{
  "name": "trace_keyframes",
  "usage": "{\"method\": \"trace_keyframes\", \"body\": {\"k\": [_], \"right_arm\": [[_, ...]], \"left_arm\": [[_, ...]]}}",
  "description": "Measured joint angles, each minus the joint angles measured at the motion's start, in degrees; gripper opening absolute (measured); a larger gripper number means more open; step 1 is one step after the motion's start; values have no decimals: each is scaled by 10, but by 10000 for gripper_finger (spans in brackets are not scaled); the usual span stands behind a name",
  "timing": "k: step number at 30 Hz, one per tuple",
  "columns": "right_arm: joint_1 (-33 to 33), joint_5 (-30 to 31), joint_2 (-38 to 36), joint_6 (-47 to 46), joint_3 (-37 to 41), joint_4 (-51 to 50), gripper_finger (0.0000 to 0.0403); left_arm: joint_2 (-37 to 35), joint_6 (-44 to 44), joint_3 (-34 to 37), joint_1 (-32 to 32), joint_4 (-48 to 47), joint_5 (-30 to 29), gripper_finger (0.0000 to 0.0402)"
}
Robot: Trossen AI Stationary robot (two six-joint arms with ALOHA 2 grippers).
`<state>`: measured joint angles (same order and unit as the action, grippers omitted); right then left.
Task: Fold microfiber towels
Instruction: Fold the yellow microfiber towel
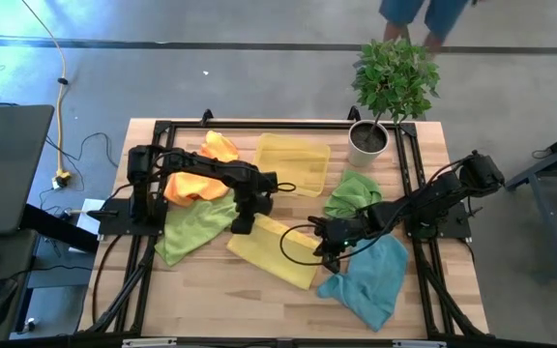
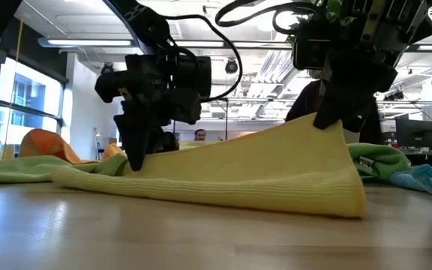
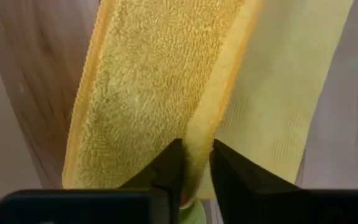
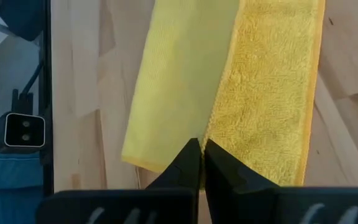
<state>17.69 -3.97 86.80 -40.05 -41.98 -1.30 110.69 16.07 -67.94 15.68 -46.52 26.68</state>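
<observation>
**Yellow cloth pinched at both ends, mid-fold**

The soft square yellow microfiber towel (image 1: 277, 249) lies near the middle of the pale wooden bench (image 1: 433, 155), stretched between the two arms. The left pincer (image 1: 243, 222) grips its hem at one end; the left wrist view shows the fingers (image 3: 166, 171) narrowed onto a raised ridge of yellow pile. The right pincer (image 1: 329, 249) holds the opposite end, its jaws nearly closed on the cloth edge, which the low view shows lifted off the bench while the rest sags down to the wood.

The towel looks light and limp: it drapes and creases wherever it is unsupported, so it will probably not keep a shape by itself. The looped pile should give good friction against the fingers. Corners and hems seem the soundest places to hold, since a mid-cloth pinch would bunch the fabric.

The orange towel (image 1: 196, 182), two light green towels (image 1: 193, 227) (image 1: 354, 193) and the teal blue towel (image 1: 370, 280) lie crumpled around it, unfolded. A shallow yellow plastic tray (image 1: 293, 162) sits further back.
</observation>
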Motion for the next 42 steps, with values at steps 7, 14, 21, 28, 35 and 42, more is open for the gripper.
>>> {"method": "trace_keyframes", "body": {"k": [7,14,21,28,35,42], "right_arm": [[0,0,0,-36,0,-3,0],[0,0,0,-52,0,-5,0],[0,19,0,-85,0,-46,0],[0,21,0,-110,0,-69,5],[-3,24,0,-101,0,-88,95],[-20,-26,0,-104,0,-114,159]], "left_arm": [[-10,-24,0,-1,-1,-7,7],[-59,-14,0,1,12,-38,2],[-65,2,0,2,21,-109,1],[-59,-16,0,-2,51,-129,3],[-59,-46,0,-4,52,-165,40],[-67,-76,-1,-17,40,-220,110]]}}
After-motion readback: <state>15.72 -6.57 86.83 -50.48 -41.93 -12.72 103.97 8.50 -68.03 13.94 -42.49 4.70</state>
